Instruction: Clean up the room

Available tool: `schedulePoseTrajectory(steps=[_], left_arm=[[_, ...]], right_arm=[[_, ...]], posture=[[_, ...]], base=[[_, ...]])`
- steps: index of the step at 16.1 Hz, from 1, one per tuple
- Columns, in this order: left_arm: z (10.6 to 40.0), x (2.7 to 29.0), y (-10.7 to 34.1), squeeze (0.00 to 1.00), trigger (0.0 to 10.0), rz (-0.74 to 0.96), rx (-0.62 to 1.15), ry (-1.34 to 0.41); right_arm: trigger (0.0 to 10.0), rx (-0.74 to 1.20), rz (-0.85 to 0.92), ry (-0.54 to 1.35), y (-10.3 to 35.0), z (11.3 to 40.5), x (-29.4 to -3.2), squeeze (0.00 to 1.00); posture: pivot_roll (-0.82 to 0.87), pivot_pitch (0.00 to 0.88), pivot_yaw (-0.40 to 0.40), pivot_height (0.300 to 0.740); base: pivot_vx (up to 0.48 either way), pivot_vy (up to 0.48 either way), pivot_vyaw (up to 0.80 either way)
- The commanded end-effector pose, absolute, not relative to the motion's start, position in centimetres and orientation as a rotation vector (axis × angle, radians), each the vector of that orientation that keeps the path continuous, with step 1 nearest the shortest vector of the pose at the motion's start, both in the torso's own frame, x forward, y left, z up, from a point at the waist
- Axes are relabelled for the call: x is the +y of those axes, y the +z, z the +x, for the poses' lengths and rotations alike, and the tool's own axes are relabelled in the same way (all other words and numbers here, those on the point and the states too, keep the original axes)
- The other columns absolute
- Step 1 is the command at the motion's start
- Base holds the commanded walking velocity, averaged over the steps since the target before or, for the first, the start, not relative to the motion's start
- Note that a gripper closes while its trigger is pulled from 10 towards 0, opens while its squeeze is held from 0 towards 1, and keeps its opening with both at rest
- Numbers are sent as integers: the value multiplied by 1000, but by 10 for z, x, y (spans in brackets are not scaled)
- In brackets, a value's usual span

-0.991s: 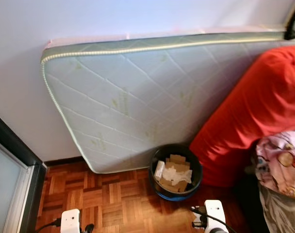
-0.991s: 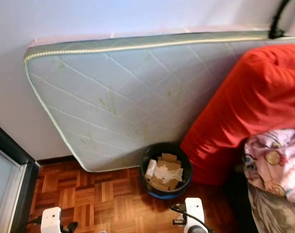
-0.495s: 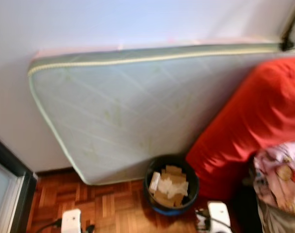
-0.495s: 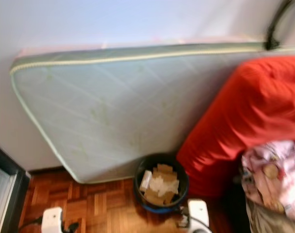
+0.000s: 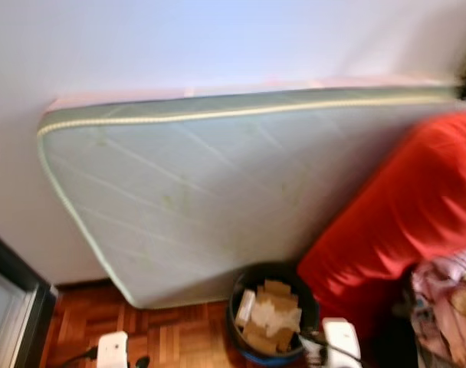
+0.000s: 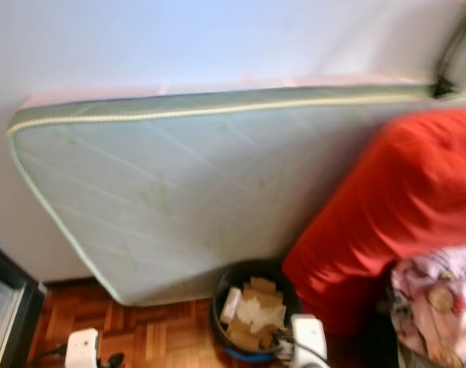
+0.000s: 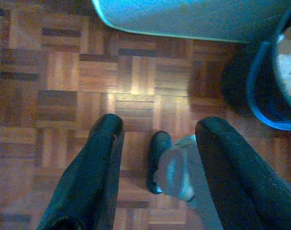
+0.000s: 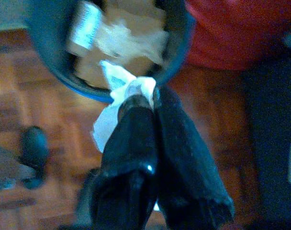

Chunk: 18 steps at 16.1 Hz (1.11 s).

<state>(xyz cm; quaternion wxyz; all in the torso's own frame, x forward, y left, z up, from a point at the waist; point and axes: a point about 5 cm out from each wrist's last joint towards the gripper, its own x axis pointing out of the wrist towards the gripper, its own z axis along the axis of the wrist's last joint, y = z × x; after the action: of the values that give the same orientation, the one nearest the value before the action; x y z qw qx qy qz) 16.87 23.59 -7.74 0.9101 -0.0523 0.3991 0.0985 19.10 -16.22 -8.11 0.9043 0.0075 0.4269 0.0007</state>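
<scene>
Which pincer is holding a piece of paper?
The right pincer: its fingers are pinched shut on a white crumpled tissue at the rim of the bin. The left pincer is open with nothing in it.

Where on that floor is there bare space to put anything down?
Bare parquet floor lies between the dark door frame, the leaning mattress and the bin. Beyond the bin it is crowded: a red cushion and patterned fabric.
</scene>
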Motion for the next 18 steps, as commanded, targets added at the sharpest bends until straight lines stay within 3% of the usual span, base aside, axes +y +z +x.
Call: schedulePoseTrajectory(steps=[1,8,12,14,18], left_arm=[[170,233,-78,0,10000,-105,821,191],[169,233,-76,0,10000,-143,761,230],[174,233,-68,0,10000,-158,639,215],[258,221,5,0,10000,-80,190,149],[264,218,39,0,10000,-41,16,92]], right_arm=[[10000,887,3,-18,-82,187,-172,0],[10000,782,31,70,-69,210,-157,0],[10000,577,75,165,-40,249,-137,0],[10000,407,122,177,-12,276,-130,0],[10000,186,172,243,27,301,-112,0]], posture=[[84,49,-30,697],[74,45,-30,697],[73,62,-30,697],[74,106,-35,697],[64,139,-39,697]], base=[[285,0,0],[202,0,0],[0,0,0],[0,0,0],[0,0,0]])
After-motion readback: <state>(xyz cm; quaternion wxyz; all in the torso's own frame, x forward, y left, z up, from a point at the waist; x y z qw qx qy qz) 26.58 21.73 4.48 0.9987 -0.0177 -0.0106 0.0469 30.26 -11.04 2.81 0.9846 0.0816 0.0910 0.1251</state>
